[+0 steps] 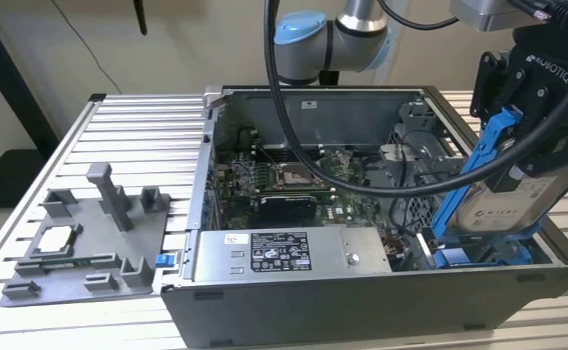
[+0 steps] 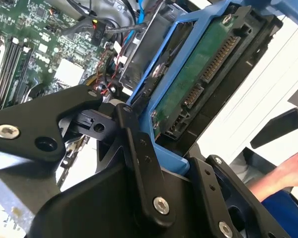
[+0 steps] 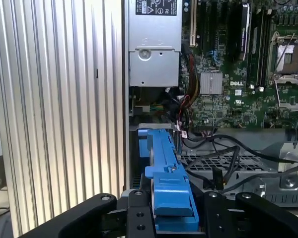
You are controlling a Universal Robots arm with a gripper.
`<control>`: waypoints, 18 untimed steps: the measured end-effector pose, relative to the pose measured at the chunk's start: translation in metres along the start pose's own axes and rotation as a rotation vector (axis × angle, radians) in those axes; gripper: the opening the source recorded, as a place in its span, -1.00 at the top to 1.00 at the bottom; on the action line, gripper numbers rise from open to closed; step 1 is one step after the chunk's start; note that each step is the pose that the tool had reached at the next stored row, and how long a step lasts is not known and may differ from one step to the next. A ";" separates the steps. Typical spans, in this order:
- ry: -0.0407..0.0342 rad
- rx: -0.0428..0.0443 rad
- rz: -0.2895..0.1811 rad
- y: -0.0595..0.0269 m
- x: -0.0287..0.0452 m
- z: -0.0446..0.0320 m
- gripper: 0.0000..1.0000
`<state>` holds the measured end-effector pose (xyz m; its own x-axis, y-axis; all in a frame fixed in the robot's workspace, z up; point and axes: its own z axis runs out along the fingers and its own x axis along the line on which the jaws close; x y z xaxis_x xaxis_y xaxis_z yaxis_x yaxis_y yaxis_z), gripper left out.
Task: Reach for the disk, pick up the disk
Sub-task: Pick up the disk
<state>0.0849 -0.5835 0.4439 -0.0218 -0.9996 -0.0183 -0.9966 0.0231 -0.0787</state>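
The disk (image 1: 505,203), a silver-grey drive with a white label edged by a bright blue frame, is seen at the right of the exterior view, tilted and lifted above the open computer case (image 1: 362,306). It is clamped at its blue frame by the gripper (image 1: 517,157), whose black fingers are closed on it. In the second wrist view the drive's green circuit underside (image 2: 198,74) and connector are revealed, and a person's hand (image 2: 288,171) at lower right. In the first wrist view the frame's narrow blue edge (image 3: 170,183) is presented above the motherboard (image 3: 238,64).
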 end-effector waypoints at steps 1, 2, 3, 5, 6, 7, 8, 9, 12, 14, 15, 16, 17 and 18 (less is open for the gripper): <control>-0.0001 0.0000 -0.001 -0.0003 0.0000 0.0016 1.00; -0.0002 -0.0001 -0.002 -0.0006 -0.0001 0.0026 1.00; -0.0003 -0.0002 -0.005 -0.0011 -0.0003 0.0036 1.00; -0.0016 -0.0003 -0.008 -0.0025 -0.0005 0.0055 1.00; -0.0044 -0.0004 -0.010 -0.0034 -0.0008 0.0061 1.00; -0.0088 -0.0005 -0.012 -0.0042 -0.0009 0.0065 1.00; -0.0132 -0.0005 -0.013 -0.0050 -0.0011 0.0069 1.00; -0.0163 -0.0006 -0.014 -0.0060 -0.0012 0.0073 1.00; -0.0245 -0.0016 -0.014 -0.0087 -0.0013 0.0090 1.00; -0.0266 -0.0022 -0.014 -0.0094 -0.0013 0.0107 1.00; -0.0265 -0.0024 -0.014 -0.0093 -0.0013 0.0115 1.00; -0.0266 -0.0024 -0.014 -0.0092 -0.0013 0.0120 1.00; -0.0265 -0.0025 -0.014 -0.0093 -0.0013 0.0120 1.00; -0.0266 -0.0024 -0.014 -0.0093 -0.0013 0.0123 1.00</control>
<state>0.0952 -0.5822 0.4324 -0.0055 -0.9990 -0.0437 -0.9970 0.0089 -0.0767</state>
